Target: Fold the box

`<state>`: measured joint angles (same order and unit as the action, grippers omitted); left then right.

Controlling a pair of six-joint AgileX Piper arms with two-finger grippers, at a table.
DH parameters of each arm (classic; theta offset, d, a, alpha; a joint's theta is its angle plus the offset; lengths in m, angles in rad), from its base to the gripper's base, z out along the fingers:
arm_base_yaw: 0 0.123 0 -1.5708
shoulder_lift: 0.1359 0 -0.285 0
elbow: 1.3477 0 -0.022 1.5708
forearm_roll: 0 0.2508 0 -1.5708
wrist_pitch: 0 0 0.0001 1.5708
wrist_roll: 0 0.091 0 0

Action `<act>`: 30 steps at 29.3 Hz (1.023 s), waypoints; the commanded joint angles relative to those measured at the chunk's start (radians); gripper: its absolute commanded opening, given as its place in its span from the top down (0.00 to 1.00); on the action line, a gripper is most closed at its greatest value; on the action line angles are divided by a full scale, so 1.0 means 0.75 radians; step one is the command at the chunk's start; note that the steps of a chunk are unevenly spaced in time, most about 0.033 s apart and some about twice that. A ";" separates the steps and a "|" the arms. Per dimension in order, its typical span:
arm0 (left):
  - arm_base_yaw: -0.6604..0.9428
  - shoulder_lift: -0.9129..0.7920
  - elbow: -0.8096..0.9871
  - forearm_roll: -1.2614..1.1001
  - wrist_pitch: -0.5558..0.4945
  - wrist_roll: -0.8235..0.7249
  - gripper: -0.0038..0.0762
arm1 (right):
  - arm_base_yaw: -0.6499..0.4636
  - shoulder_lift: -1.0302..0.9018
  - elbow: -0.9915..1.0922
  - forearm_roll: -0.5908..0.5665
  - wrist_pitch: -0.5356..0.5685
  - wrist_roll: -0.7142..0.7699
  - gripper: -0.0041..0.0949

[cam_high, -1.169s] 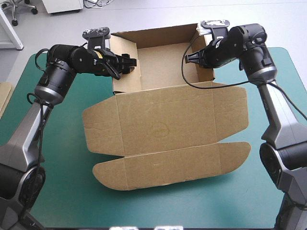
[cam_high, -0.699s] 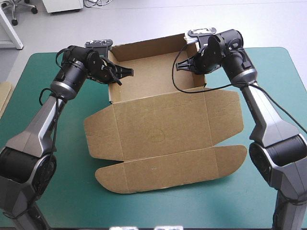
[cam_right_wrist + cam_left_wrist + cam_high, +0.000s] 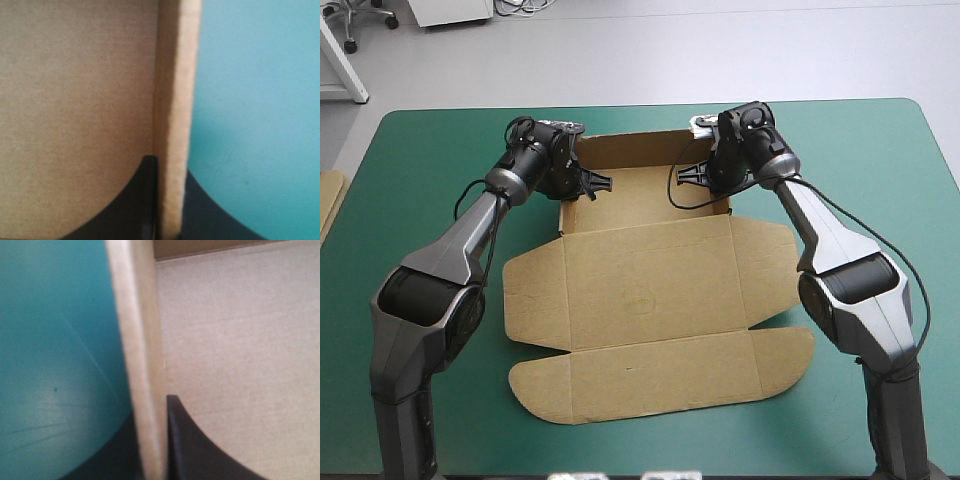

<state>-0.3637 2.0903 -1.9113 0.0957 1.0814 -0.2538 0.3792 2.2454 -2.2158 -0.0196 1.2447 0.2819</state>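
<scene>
The table [image 3: 442,402] with its teal-green cover carries the brown box [image 3: 650,270] in the middle, a little toward the far edge. The lid [image 3: 655,320] of the box lies flat and open on the near side, and its outer flap has rounded ends. Behind the lid stands the open tray [image 3: 645,195], its walls raised. The left gripper [image 3: 595,184] holds the tray's left wall [image 3: 142,355]: the board is pinched between its black fingers [image 3: 200,450], one inside the tray and one outside. The right gripper [image 3: 690,176] holds the right wall [image 3: 175,115] in the same way. A piece of more board [image 3: 328,205] shows at the table's left edge.
</scene>
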 commanded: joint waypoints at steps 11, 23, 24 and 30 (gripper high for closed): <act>-0.033 -0.050 -0.058 0.086 -0.116 0.050 0.95 | 0.004 -0.038 -0.041 0.035 0.000 -0.035 0.97; -0.033 -0.061 -0.124 0.115 -0.025 0.050 0.37 | 0.001 -0.059 -0.057 0.026 0.000 -0.095 0.35; -0.033 -0.061 -0.137 0.124 -0.004 0.050 0.37 | 0.001 -0.064 -0.057 0.026 0.000 -0.104 0.32; -0.033 -0.063 -0.259 0.204 0.131 0.056 0.37 | -0.008 -0.120 -0.092 -0.010 0.000 -0.119 0.30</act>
<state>-0.3851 2.1135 -2.0342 0.2053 1.1588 -0.2150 0.3802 2.2558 -2.2326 0.0000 1.2405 0.2045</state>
